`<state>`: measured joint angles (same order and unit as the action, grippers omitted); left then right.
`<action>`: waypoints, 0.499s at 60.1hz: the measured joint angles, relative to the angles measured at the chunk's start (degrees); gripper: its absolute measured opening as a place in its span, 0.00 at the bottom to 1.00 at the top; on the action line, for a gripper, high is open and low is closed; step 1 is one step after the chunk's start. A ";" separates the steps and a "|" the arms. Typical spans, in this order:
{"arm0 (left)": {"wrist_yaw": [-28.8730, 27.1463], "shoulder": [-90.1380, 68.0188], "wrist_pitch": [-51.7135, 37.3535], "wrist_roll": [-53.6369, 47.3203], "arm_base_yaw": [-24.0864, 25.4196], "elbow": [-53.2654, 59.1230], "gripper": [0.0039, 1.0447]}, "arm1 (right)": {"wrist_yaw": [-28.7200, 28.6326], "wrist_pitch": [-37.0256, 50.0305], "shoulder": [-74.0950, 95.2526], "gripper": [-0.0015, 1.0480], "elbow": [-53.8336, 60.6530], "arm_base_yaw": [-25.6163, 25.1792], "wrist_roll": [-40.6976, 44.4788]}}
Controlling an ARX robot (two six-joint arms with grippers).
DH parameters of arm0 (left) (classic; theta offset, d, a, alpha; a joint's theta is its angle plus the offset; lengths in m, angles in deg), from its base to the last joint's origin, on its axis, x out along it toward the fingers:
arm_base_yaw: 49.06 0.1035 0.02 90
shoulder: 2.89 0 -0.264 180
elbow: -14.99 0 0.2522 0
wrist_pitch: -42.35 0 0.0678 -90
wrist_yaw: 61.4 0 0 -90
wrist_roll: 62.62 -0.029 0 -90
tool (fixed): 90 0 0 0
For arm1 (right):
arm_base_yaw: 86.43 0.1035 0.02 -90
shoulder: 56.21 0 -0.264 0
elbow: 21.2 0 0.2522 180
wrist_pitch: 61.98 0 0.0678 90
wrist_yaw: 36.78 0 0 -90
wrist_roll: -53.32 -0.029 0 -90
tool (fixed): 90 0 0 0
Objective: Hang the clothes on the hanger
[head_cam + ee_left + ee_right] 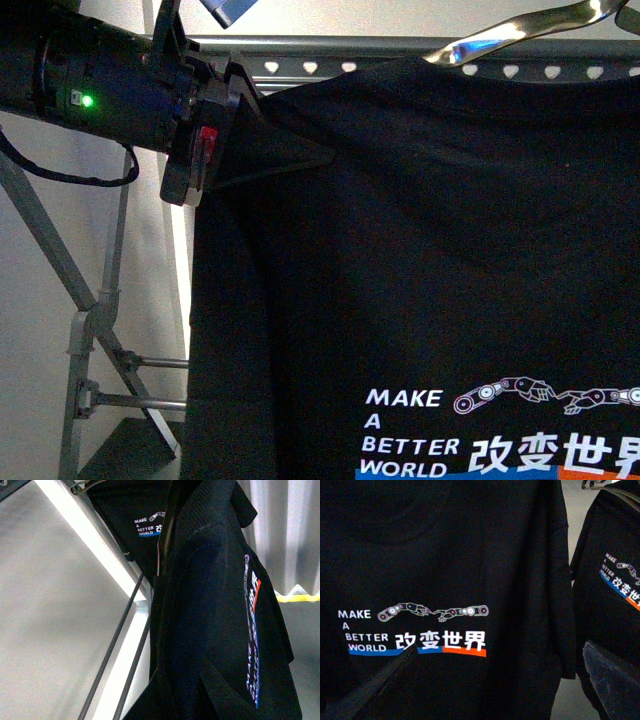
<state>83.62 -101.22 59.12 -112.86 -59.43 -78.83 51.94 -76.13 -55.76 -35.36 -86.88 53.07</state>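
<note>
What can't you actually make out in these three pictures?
- Front view: whether the left gripper holds the T-shirt; its black fingers blend into the black cloth.
- Front view: the print, cut off by the bottom and right edges.
- Front view: the rack rail, its middle hidden behind the shirt.
- Left wrist view: the same print, seen edge-on and blurred.

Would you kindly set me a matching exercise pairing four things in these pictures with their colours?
Things:
1. T-shirt
2. top rail
3. light on the left arm
4. stripe under the print

Colours:
A. green
B. blue and orange
C. black
D. grey

Pairs: 1-C, 2-D, 3-A, 4-B.
</note>
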 joint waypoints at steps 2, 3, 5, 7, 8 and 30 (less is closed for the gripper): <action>0.00 0.00 0.00 0.00 0.07 0.00 0.05 | -10.01 -2.89 2.29 0.93 -1.49 -3.21 -1.07; -0.02 0.00 0.00 0.00 0.09 0.00 0.05 | -12.98 -3.32 3.41 0.93 -1.92 -4.44 -1.11; -0.09 0.00 -0.02 0.00 0.09 0.00 0.05 | -21.88 -3.17 7.23 0.93 -3.30 -8.37 -0.92; -0.09 0.00 -0.02 0.00 0.07 0.00 0.05 | -29.75 -1.51 11.50 0.93 -4.94 -12.52 -0.46; -0.09 0.00 -0.02 0.00 0.00 0.00 0.05 | -31.89 -0.79 12.76 0.93 -5.49 -13.81 -0.26; -0.02 0.00 -0.04 0.00 0.09 0.00 0.05 | -47.78 23.91 46.12 0.93 -27.28 -26.16 18.93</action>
<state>83.60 -101.22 59.08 -112.86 -59.35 -78.83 4.16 -52.21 -9.64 -62.64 -113.04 72.00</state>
